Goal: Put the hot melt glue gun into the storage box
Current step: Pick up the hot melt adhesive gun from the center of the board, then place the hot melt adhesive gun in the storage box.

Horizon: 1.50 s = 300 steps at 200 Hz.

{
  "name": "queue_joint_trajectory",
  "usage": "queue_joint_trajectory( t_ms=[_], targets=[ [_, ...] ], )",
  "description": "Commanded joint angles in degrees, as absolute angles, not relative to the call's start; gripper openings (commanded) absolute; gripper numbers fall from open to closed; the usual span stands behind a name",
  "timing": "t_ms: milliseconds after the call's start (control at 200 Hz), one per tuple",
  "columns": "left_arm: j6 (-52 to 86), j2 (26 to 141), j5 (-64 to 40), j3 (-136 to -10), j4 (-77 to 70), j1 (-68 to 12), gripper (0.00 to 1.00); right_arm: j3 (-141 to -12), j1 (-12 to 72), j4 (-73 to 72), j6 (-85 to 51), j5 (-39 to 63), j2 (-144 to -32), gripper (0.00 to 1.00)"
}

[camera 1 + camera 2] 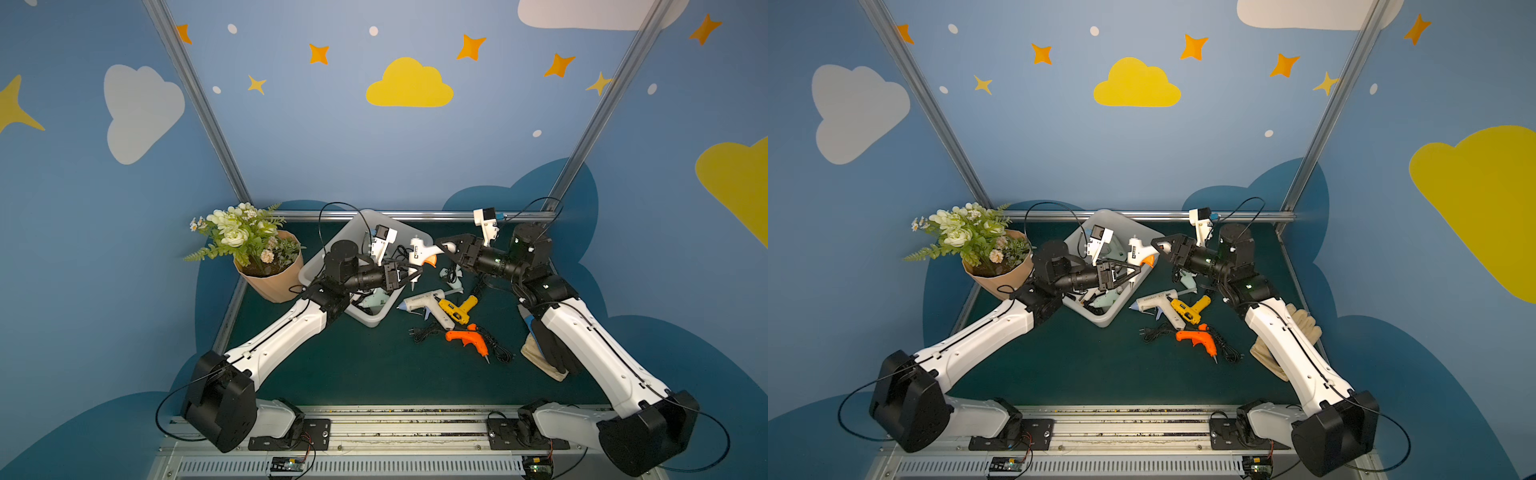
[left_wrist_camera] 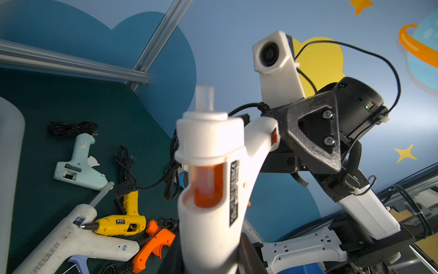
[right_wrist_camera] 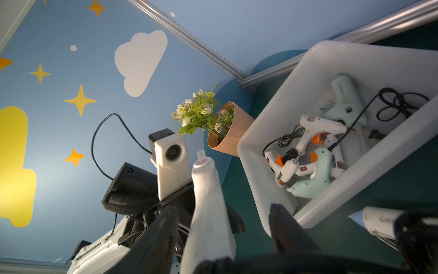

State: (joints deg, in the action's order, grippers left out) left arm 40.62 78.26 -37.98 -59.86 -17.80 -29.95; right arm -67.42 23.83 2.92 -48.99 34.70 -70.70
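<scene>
glue gun: white plastic, orange trigger, in the air at the rim of the shallow white plastic storage box
left gripper: clamped on its barrel
right gripper: jaws spread around its handle

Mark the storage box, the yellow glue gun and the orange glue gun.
storage box (image 3: 343, 57): right wrist view, bare inner wall.
yellow glue gun (image 1: 454, 310): a top view, middle of the barrel.
orange glue gun (image 1: 465, 338): a top view, body above the handle.

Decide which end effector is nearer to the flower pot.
Left. The left end effector holds the white glue gun at the edge of the storage box, across it from the flower pot; the right end effector is farther, beyond that gun.
</scene>
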Motion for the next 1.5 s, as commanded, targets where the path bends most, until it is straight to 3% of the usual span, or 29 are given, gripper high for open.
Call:
queue_joint_trajectory(
  t_ms=[0,315,866,1497],
  targets=[
    [38.71,76.42,-33.69,-64.26,-15.12,-28.97,0.03,-66.22,23.86,7.34,-47.11,32.04,-68.66,0.78],
    [38.06,80.49,-30.24,-75.23,-6.59,-24.78,0.03,-61.75,23.90,13.89,-44.27,25.54,-60.10,0.94],
    [31.09,93.87,-26.99,-89.72,10.66,-17.10,0.03,-58.41,23.87,27.93,-38.33,6.51,-44.62,0.97],
    [20.25,119.35,-21.62,-108.17,34.66,-13.45,0.03,-56.36,23.97,28.89,-37.98,4.18,-44.79,0.98]
  ],
)
